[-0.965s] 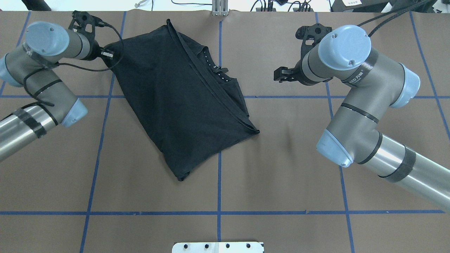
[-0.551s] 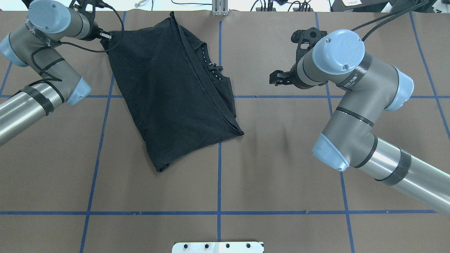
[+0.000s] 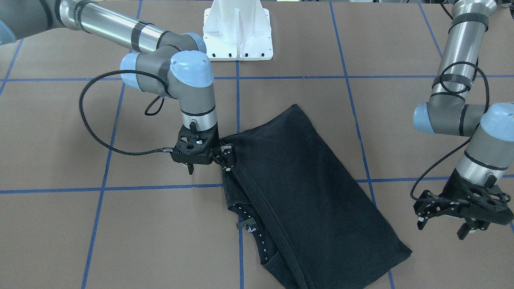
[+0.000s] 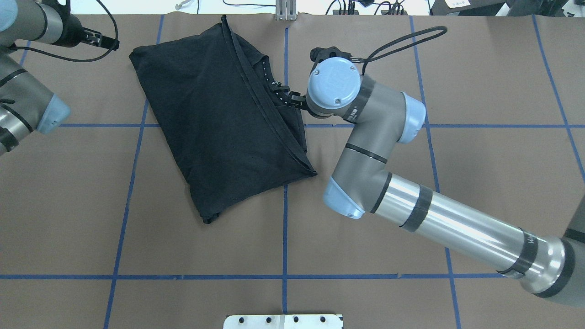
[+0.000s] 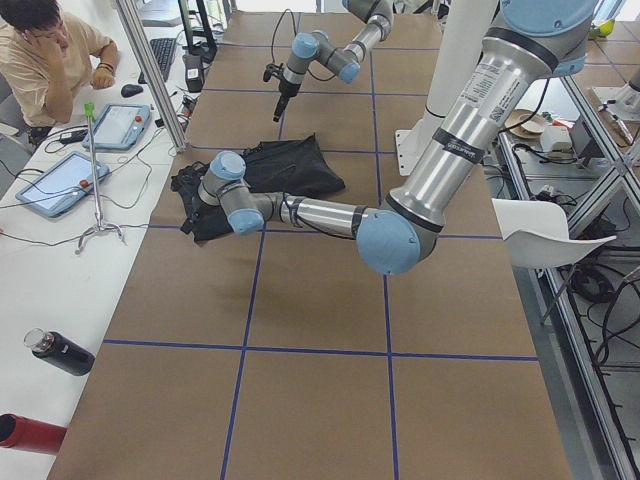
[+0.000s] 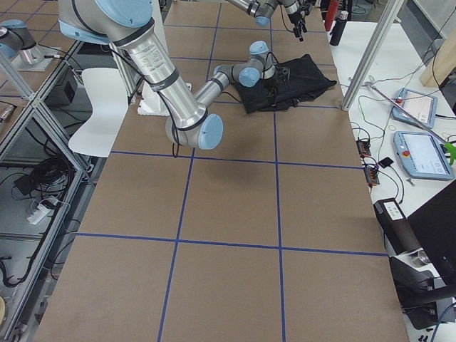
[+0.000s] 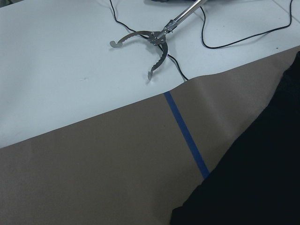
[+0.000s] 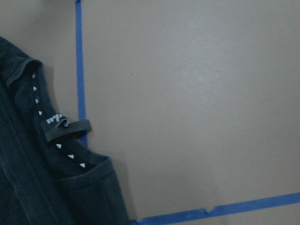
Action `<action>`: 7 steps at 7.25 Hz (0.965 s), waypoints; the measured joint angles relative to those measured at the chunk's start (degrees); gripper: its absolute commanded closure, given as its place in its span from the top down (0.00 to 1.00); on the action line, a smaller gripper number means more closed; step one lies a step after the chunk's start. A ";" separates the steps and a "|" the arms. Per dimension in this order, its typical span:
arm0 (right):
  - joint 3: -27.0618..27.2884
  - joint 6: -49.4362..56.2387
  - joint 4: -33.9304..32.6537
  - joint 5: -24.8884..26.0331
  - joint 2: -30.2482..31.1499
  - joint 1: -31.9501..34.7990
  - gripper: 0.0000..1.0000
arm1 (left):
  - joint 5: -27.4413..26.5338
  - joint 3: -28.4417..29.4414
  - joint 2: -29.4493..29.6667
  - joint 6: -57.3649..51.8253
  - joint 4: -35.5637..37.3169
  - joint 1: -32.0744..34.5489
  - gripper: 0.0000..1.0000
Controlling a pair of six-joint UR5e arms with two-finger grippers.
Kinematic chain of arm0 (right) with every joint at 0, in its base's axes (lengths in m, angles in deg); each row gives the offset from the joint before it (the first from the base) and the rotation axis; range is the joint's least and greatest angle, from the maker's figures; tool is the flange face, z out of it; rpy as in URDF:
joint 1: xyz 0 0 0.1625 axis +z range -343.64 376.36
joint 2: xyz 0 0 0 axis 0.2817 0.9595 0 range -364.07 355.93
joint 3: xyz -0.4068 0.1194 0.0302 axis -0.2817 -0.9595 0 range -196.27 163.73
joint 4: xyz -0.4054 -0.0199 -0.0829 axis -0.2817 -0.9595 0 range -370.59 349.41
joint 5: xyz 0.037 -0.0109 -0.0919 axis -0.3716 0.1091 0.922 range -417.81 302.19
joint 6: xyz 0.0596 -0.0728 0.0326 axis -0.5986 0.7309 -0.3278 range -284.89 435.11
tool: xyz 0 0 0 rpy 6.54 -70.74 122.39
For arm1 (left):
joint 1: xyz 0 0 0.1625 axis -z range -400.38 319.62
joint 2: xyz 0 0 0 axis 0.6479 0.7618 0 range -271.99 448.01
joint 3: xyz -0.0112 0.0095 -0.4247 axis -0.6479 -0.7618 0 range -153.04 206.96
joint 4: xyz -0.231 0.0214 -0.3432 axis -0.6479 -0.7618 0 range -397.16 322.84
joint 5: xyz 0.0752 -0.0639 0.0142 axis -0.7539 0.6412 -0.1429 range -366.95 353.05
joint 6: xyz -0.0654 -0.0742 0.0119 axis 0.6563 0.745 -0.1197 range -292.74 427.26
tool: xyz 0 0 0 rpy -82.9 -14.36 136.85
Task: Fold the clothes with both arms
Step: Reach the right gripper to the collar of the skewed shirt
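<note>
The black T-shirt (image 4: 219, 119) lies folded on the brown table, its collar and small white logo (image 8: 56, 119) turned toward the right arm. My right gripper (image 4: 297, 98) is at the collar-side edge of the shirt (image 3: 305, 192), and its fingers (image 3: 226, 159) are spread above the fabric, holding nothing that I can see. My left gripper (image 4: 109, 44) hangs open a short way off the shirt's far left corner and holds nothing. It also shows at the lower right of the front view (image 3: 421, 222). The print is visible at the collar.
The white pedestal base (image 3: 237, 36) stands at the robot's side of the table. Blue tape lines (image 4: 284, 228) cross the brown cover. The legs of a metal stand and cables lie on the white surface beyond the far edge. A person (image 5: 50, 55) sits at a side table with tablets.
The left gripper first dragged the shirt toward the far left, then let go of its corner and drew away. The right arm swung across to the shirt's collar edge.
</note>
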 measured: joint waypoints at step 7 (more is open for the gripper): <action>-5.65 -3.88 3.34 5.48 -1.18 -6.31 0.64 | 0.45 -3.32 -3.06 0.39 -0.21 0.20 1.00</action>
